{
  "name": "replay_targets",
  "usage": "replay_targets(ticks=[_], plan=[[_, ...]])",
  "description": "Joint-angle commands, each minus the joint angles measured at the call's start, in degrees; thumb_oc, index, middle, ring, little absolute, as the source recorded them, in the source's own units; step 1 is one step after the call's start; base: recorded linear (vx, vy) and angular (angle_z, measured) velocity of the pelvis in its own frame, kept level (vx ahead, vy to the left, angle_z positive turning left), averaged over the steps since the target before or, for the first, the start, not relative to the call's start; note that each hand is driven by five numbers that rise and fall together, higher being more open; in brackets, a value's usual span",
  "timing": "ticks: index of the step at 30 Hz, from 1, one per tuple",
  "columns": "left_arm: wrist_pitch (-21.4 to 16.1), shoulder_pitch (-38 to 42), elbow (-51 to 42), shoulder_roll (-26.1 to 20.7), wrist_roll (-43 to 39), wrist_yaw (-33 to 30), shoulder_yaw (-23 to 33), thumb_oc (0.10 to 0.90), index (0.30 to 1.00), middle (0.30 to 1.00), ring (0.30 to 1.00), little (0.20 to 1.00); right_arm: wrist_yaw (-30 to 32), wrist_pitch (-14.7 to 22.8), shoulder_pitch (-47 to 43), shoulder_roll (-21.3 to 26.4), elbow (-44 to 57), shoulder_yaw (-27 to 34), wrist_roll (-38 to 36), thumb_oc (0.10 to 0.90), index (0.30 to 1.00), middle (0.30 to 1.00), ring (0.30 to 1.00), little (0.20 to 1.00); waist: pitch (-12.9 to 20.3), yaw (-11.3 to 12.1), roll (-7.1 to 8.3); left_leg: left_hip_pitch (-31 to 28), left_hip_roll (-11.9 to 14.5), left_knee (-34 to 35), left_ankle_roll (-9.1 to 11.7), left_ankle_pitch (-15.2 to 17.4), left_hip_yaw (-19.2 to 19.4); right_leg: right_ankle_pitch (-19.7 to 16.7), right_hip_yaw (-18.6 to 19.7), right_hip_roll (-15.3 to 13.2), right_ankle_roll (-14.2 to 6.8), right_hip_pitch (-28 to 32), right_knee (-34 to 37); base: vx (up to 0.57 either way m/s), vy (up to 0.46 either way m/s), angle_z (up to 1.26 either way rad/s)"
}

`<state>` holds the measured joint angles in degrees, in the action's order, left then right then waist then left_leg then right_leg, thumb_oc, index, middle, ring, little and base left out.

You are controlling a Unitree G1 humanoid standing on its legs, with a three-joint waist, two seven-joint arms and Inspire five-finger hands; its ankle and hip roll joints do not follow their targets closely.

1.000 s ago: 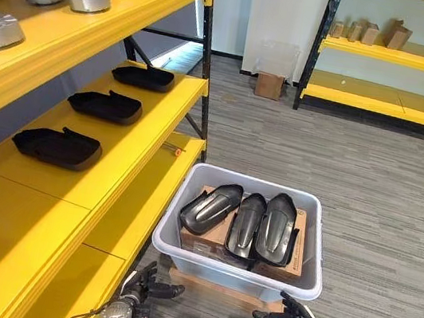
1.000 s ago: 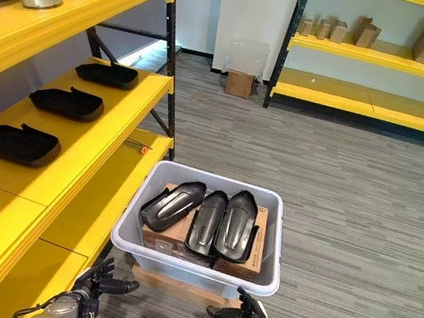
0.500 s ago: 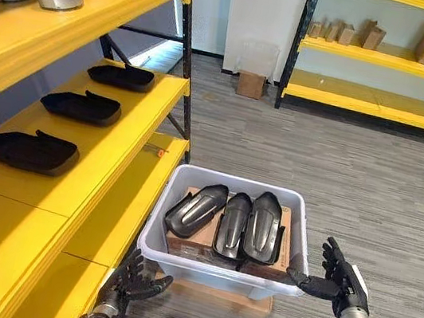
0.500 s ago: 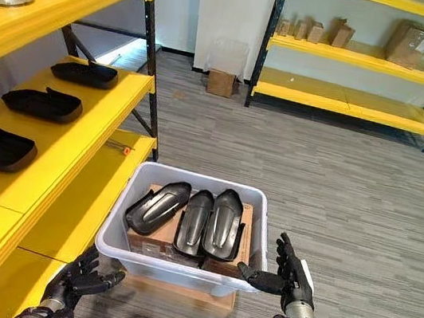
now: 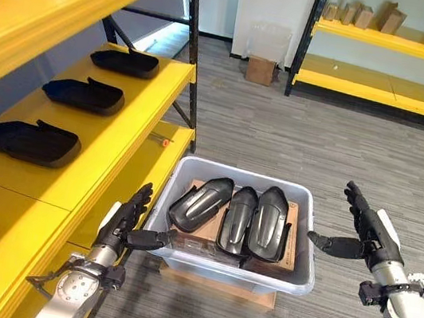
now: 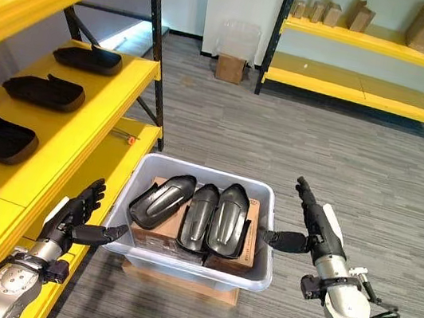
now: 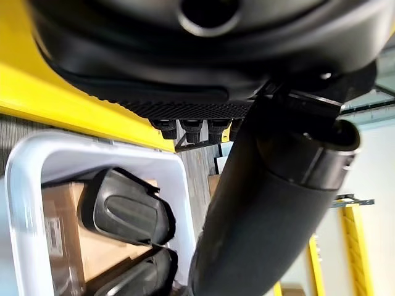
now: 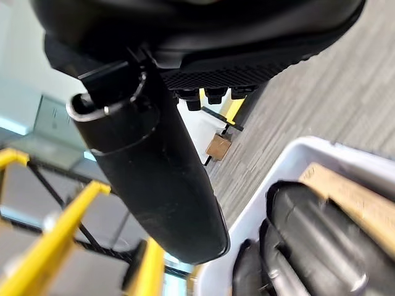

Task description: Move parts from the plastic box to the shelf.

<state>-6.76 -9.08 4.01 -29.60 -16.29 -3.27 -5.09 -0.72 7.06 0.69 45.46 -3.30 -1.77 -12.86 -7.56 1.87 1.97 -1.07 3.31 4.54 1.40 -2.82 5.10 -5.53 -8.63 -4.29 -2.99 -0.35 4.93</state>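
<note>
I see three glossy black parts (image 5: 236, 218) side by side in the plastic box (image 5: 219, 265); left hand (image 5: 123, 218) and right hand (image 5: 370, 232) spread, flanking it.

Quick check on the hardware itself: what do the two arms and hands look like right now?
Both arms are silver-grey with rounded metal wrist housings. The left hand and right hand are dark, with slim black fingers and pale panels on the backs. Each thumb is a smooth black cylinder with a silver ring.
</note>
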Motion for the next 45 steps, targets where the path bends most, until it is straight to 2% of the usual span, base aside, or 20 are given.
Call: replay_targets(ticks=[1, 3, 4, 8, 16, 21, 22, 30, 34, 45], plan=[[-7.22, 6.43, -4.75, -2.93, 2.18, -3.17, 1.09, 0.9, 1.0, 1.0, 1.0, 1.0, 3.38, 4.37, -10.71, 1.67, -0.68, 0.31, 2.62, 0.9, 1.0, 1.0, 1.0, 1.0, 1.3, 2.06, 0.58, 0.07, 5.38, 0.46, 4.2, 1.0, -4.99, 3.87, 0.89, -6.58, -6.62, 0.91, -3.34, -0.01, -0.009, 0.04], [-7.31, 7.4, -5.1, -3.22, 2.79, -3.78, 0.84, 0.9, 1.0, 1.0, 1.0, 1.0, 3.39, 3.62, -13.26, 2.7, -1.8, -1.37, 3.01, 0.9, 1.0, 1.0, 1.0, 1.0, 0.93, 2.24, 0.57, 0.75, 5.32, 0.46, 4.3, 0.78, -4.99, 3.54, 0.78, -6.56, -6.56, 0.53, -2.85, -0.02, -0.015, 0.05], [-7.24, 8.37, -5.28, -3.19, 2.59, -4.14, -0.01, 0.9, 1.0, 1.0, 1.0, 1.0, 3.48, 2.37, -17.32, 4.12, -5.58, -4.71, 3.61, 0.9, 1.0, 1.0, 1.0, 1.0, -0.02, 2.71, 0.68, 1.74, 5.3, 0.46, 4.36, 0.4, -5.08, 3.18, 0.74, -6.46, -6.48, -0.21, -2.52, -0.05, -0.024, 0.08], [-6.42, 8.67, -5.71, -3.67, 2.48, -3.57, -0.98, 0.9, 1.0, 1.0, 1.0, 1.0, 0.64, -0.58, -23.75, 7.34, -8.6, -10.51, 1.59, 0.9, 1.0, 1.0, 1.0, 1.0, -1.68, 3.11, 0.69, 3.57, 5.2, 0.46, 4.4, -0.36, -5.07, 2.56, 0.93, -6.59, -6.36, -2.12, -2.33, -0.06, -0.012, 0.06], [-5.29, 8.0, -5.79, -3.69, 3.57, -3.06, -0.34, 0.9, 1.0, 1.0, 1.0, 1.0, -2.8, -2.84, -24.9, 8.69, -4.44, -13.58, 3.09, 0.9, 1.0, 1.0, 1.0, 1.0, -4.14, 3.14, 0.98, 5.19, 5.18, 0.46, 4.24, -0.91, -4.62, 2.15, 1.32, -6.65, -6.26, -4.42, -2.79, -0.05, 0.001, 0.0], [-4.97, 7.61, -5.66, -3.63, 4.32, -2.33, -0.43, 0.9, 1.0, 1.0, 1.0, 1.0, -4.24, -3.08, -22.56, 7.58, -1.97, -13.79, 5.06, 0.9, 1.0, 1.0, 1.0, 1.0, -5.3, 2.93, 1.31, 4.96, 4.97, 0.41, 4.11, -0.72, -4.19, 1.83, 1.63, -6.86, -6.48, -4.45, -2.6, -0.03, 0.014, -0.02], [-4.73, 7.74, -5.74, -3.74, 4.93, -1.69, -0.9, 0.9, 1.0, 1.0, 1.0, 1.0, -6.31, -3.97, -21.31, 6.35, -0.87, -15.61, 7.37, 0.9, 1.0, 1.0, 1.0, 1.0, -5.86, 3.01, 1.57, 4.61, 4.7, 0.39, 4.0, -0.49, -3.9, 1.72, 1.75, -7.27, -6.57, -4.24, -2.54, -0.04, 0.029, -0.01], [-4.5, 7.7, -5.84, -3.48, 5.58, -1.59, -0.95, 0.9, 1.0, 1.0, 1.0, 1.0, -6.97, -4.64, -20.41, 3.58, 0.04, -16.49, 11.23, 0.9, 1.0, 1.0, 1.0, 1.0, -6.66, 3.21, 1.94, 4.38, 4.56, 0.3, 3.76, -0.23, -3.7, 1.59, 1.77, -7.54, -6.74, -4.21, -2.51, -0.01, 0.004, 0.0], [-4.26, 7.89, -5.92, -3.0, 6.21, -2.19, -1.39, 0.9, 1.0, 1.0, 1.0, 1.0, -5.26, -5.16, -21.95, -0.06, -1.32, -17.66, 14.97, 0.9, 1.0, 1.0, 1.0, 1.0, -7.72, 3.54, 2.34, 4.8, 4.54, 0.03, 3.47, -0.16, -3.44, 1.39, 2.07, -7.53, -6.71, -4.97, -2.81, -0.02, 0.003, -0.01], [-4.14, 8.74, -5.56, -2.83, 5.62, -3.57, -2.09, 0.9, 1.0, 1.0, 1.0, 1.0, 1.13, -6.41, -26.7, -2.94, -5.93, -16.38, 20.26, 0.9, 1.0, 1.0, 1.0, 1.0, -9.71, 3.97, 1.93, 7.11, 4.27, -0.41, 3.18, -0.6, -3.68, 0.92, 2.29, -7.55, -6.51, -7.43, -3.43, -0.02, 0.003, 0.0]])
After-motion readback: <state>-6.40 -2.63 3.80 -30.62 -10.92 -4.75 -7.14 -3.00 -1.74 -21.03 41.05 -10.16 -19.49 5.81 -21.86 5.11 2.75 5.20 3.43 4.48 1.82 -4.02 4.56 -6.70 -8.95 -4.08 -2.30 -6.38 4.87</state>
